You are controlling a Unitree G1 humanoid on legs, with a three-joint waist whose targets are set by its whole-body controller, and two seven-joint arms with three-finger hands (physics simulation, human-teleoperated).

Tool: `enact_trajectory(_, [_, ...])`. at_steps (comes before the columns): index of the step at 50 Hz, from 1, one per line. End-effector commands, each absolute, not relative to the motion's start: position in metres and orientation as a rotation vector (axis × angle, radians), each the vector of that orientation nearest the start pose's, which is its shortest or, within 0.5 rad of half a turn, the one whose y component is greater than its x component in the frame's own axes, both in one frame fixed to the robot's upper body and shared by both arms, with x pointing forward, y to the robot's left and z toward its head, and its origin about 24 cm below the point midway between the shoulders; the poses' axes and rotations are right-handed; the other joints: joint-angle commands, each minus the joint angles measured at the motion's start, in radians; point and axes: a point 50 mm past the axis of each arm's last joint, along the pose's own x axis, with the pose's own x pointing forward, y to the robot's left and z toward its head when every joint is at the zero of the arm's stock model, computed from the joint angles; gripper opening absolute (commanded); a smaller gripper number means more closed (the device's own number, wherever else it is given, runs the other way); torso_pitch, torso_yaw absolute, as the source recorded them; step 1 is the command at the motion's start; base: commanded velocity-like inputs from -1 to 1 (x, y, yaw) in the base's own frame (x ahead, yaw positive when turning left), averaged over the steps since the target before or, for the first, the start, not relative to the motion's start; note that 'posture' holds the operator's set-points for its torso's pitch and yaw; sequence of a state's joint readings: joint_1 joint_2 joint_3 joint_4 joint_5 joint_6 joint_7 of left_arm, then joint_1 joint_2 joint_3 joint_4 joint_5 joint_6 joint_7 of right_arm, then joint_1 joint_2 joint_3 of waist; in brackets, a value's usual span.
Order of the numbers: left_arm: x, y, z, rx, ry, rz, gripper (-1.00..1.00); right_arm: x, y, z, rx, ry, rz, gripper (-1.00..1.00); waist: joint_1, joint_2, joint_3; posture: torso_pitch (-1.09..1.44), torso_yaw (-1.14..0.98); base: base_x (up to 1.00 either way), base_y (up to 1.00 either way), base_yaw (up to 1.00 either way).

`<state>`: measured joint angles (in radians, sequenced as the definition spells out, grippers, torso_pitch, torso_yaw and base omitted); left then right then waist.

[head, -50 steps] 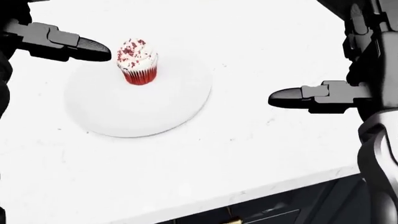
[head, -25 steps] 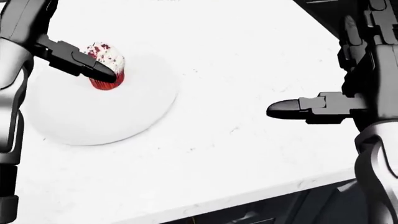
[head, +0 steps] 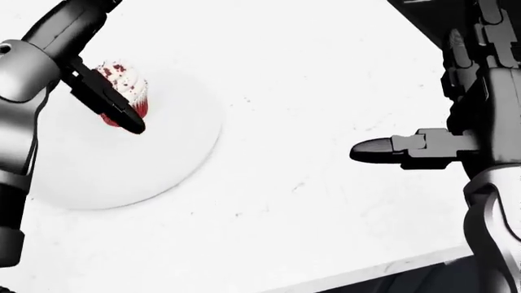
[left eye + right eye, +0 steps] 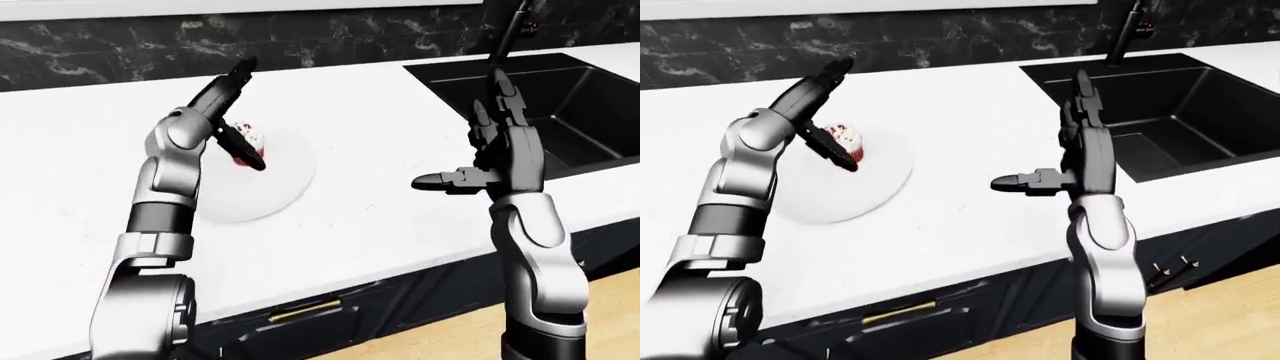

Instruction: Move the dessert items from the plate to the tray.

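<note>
A red-cased cupcake point(image 3: 124, 88) with white frosting and red sprinkles stands upright near the top left of a white plate point(image 3: 154, 165) on the white counter. My left hand point(image 4: 248, 114) is open at the cupcake: its black thumb point(image 3: 105, 101) lies across the cupcake's near side, and the other fingers stretch up and away above it. My right hand point(image 4: 460, 131) is open and empty, held above the counter to the right of the plate, fingers up and thumb pointing left. No tray shows in any view.
A black sink point(image 4: 560, 97) with a dark faucet point(image 4: 510, 30) is set in the counter at the right. A dark marble backsplash point(image 4: 100, 52) runs along the top. The counter's near edge point(image 4: 330, 289) sits above dark cabinets.
The head view has shifted, so the plate sits further left and lower. My left hand has swung from beside the cupcake until its thumb lies across it. The right hand has barely moved.
</note>
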<state>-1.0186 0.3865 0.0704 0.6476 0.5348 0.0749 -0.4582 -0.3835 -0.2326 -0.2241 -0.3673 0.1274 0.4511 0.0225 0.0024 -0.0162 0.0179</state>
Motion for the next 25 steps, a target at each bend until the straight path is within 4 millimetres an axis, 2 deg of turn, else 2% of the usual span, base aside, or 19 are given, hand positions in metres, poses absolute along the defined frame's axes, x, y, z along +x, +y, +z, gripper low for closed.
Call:
enact_trajectory(1, [0.398, 0.185, 0.257, 0.887, -0.184, -0.188, 1.0, 0.285, -0.2, 0.214, -0.088, -0.413, -0.066, 1.0, 0.001, 0.001, -0.03, 0.0, 0.0, 0.0, 0.0, 0.0])
enact_trajectory(19, [0.387, 0.189, 0.253, 0.962, -0.128, -0.228, 1.0, 0.283, -0.201, 0.21, -0.088, -0.413, -0.07, 1.0, -0.001, 0.003, -0.02, 0.0, 0.0, 0.0, 0.0, 0.0])
enact_trajectory(21, [0.386, 0.188, 0.254, 0.965, -0.131, -0.224, 0.92, 0.282, -0.202, 0.21, -0.088, -0.413, -0.073, 1.0, 0.0, 0.003, -0.019, 0.0, 0.0, 0.0, 0.0, 0.0])
enact_trajectory(25, [0.385, 0.188, 0.253, 0.979, -0.125, -0.227, 0.89, 0.281, -0.203, 0.21, -0.091, -0.413, -0.076, 1.0, 0.001, 0.002, -0.016, 0.0, 0.0, 0.0, 0.0, 0.0])
